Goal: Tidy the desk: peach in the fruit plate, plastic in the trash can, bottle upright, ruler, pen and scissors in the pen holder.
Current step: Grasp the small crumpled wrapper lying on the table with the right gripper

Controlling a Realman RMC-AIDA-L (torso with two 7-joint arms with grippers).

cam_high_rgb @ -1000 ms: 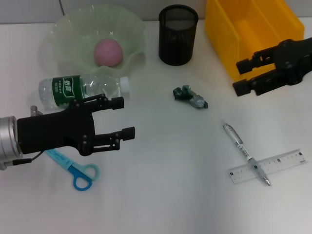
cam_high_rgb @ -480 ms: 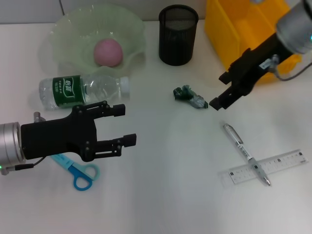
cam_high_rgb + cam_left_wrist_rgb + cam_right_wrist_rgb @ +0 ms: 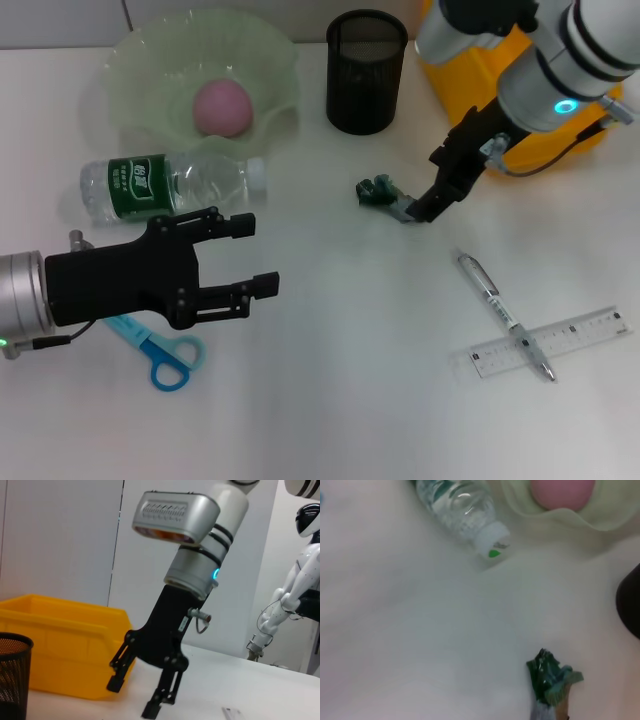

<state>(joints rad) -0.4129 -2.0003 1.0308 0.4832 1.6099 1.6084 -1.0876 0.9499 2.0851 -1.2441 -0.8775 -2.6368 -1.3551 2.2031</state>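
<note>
Green plastic nears the right gripper, jaws parted.

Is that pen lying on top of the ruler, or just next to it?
Touching. In the head view the pen lies across the ruler, its lower end overlapping the ruler's middle with no gap.

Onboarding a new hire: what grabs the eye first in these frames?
The right gripper, reaching down from over the yellow bin with jaws open, is at the crumpled green plastic mid-table. Next, the left gripper hovers open near the lying bottle, and the pink peach sits in the green fruit plate.
</note>
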